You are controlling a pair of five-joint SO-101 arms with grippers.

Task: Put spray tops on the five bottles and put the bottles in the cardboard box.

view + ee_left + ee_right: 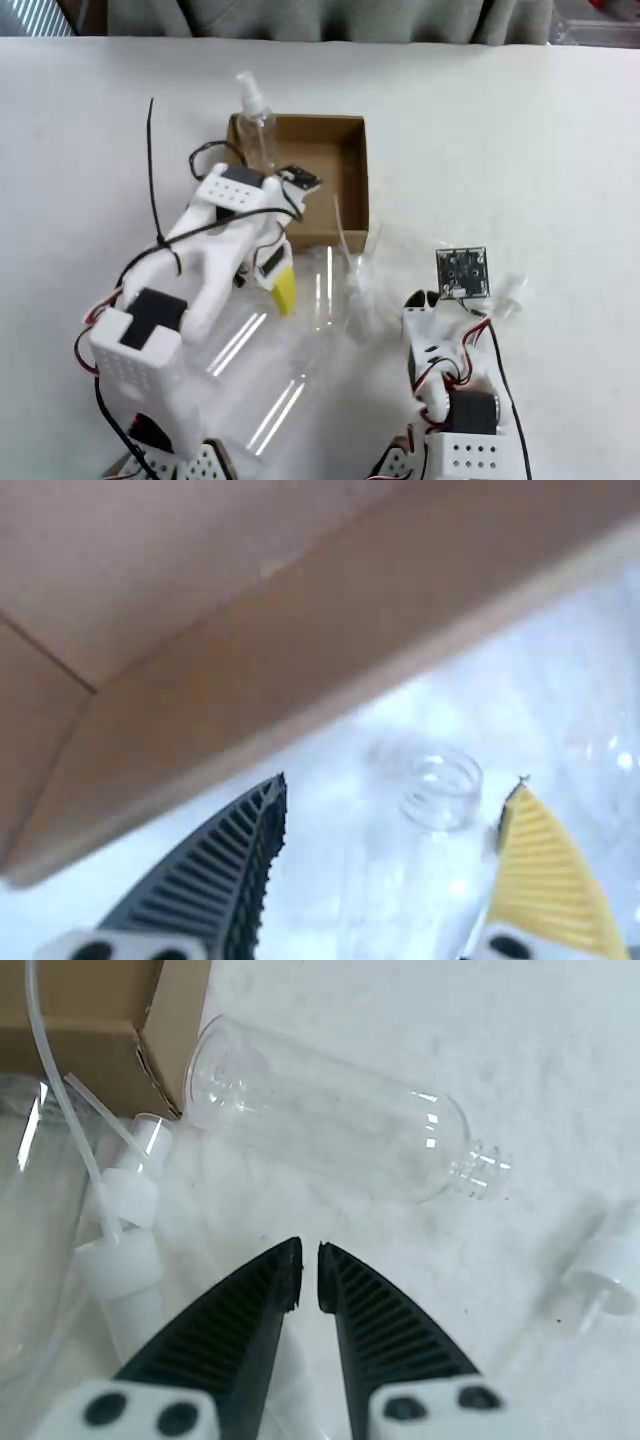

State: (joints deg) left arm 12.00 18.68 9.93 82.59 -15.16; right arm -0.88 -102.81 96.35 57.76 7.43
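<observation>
"Holding anything in your left gripper (400,783)?"

"Nothing yet. I am spreading its black and yellow jaws wide. They are flanking the open neck of a clear bottle (440,785) that is lying on the table (500,120) just beside the cardboard box (250,630). I judge the wide spread is there so the jaws can close around the bottle without knocking it."

"And the right gripper (308,1257)?"

"I am holding it nearly closed, with only a slit showing between the black tips, and it is gripping nothing. It is hovering over the table and pointing towards a second bare bottle (330,1130), which is lying on its side by the box corner. A loose spray top (600,1282) is lying near that bottle's neck. More spray tops (118,1250) with their tubes are lying on the other side."

"How far along is the job?"

"One capped bottle (256,130) is standing at the far left corner of the box, seemingly inside. The bottles outside are lying uncapped, so I judge most of the work is remaining. Clear plastic on a white surface is making the edges hard to read."
</observation>
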